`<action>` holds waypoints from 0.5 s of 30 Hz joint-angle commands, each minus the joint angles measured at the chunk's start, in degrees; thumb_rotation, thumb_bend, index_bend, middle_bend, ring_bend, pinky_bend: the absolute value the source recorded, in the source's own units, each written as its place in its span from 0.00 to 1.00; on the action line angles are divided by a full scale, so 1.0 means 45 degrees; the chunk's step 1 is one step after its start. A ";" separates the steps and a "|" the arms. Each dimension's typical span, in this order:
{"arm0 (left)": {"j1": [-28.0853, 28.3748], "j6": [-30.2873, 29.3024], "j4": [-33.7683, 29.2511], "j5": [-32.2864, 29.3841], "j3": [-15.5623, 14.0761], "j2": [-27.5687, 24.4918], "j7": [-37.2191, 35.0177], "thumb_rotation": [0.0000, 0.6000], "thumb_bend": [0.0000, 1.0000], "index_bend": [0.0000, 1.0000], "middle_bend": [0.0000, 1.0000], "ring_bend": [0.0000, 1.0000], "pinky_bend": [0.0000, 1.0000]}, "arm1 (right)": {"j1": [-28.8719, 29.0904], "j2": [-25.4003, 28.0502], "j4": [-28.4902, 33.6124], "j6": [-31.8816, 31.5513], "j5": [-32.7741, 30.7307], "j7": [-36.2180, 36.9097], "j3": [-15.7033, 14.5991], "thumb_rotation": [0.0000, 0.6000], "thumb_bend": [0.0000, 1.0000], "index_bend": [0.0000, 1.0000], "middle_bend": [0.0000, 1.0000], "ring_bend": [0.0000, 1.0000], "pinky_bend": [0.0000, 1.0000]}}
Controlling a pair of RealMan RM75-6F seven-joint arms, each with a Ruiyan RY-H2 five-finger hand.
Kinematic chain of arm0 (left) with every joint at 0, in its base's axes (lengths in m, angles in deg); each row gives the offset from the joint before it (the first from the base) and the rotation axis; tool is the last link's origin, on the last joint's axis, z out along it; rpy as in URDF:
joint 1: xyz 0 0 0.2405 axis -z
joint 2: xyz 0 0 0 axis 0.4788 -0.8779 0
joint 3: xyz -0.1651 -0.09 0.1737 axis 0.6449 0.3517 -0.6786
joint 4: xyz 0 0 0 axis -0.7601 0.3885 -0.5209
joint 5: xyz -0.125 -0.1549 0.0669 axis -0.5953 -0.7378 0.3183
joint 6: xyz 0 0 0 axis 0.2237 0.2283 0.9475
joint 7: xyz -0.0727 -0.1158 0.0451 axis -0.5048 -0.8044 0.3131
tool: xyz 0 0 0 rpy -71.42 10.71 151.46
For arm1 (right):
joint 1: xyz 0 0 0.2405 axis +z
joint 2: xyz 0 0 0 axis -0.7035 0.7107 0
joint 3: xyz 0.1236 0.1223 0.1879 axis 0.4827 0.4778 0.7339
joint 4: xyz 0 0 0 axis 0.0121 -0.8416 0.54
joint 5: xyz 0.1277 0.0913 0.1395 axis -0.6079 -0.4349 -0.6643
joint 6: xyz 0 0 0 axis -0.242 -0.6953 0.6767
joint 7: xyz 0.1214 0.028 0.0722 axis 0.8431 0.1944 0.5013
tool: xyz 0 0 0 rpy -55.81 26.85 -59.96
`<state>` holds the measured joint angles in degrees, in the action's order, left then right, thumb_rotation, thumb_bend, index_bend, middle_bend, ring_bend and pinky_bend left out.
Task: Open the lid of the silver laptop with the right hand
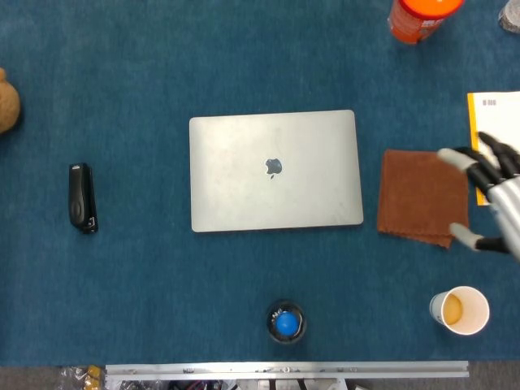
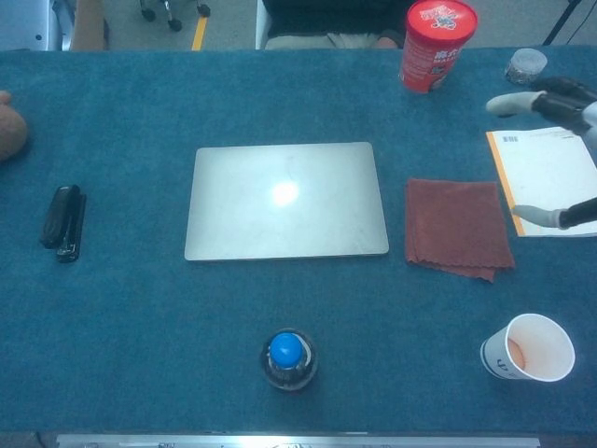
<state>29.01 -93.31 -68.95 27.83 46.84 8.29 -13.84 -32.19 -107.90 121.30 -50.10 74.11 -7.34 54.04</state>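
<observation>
- The right hand (image 1: 490,195) reaches in from the right edge with fingers (image 2: 511,101) spread wide, holding nothing, over the right side of the one brown cloth (image 1: 422,196) and the one yellow-edged notepad (image 2: 548,179).
- One silver laptop (image 1: 275,171) lies shut and flat at the middle of the blue surface (image 1: 162,65), well left of the hand.
- One black stapler (image 1: 81,198) lies at the left; one paper cup (image 1: 460,309) stands near right; one blue-capped bottle (image 1: 285,322) stands near centre; one red canister (image 2: 436,44) stands far right.
</observation>
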 commanded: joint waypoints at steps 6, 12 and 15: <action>-0.0235 -0.0339 -0.0198 0.0229 -0.0129 -0.0168 0.0008 1.00 0.40 0.16 0.13 0.06 0.05 | 0.1936 -0.1562 -0.0084 0.2389 -0.1175 -0.1373 0.0783 1.00 0.03 0.17 0.21 0.05 0.15; -0.0353 -0.0491 -0.0242 0.0297 -0.0166 -0.0236 -0.0061 1.00 0.40 0.16 0.13 0.06 0.05 | 0.2880 -0.2967 -0.0514 0.3130 -0.2060 -0.2807 0.1185 1.00 0.00 0.17 0.20 0.04 0.15; -0.0369 -0.0495 -0.0236 0.0321 -0.0174 -0.0241 -0.0092 1.00 0.40 0.16 0.13 0.06 0.05 | 0.3351 -0.3829 -0.0872 0.3350 -0.2829 -0.3808 0.1427 1.00 0.00 0.17 0.20 0.03 0.15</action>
<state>27.36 -95.53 -70.01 29.26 46.07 7.21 -14.24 -18.87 -122.57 118.70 -36.15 63.87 -21.71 59.41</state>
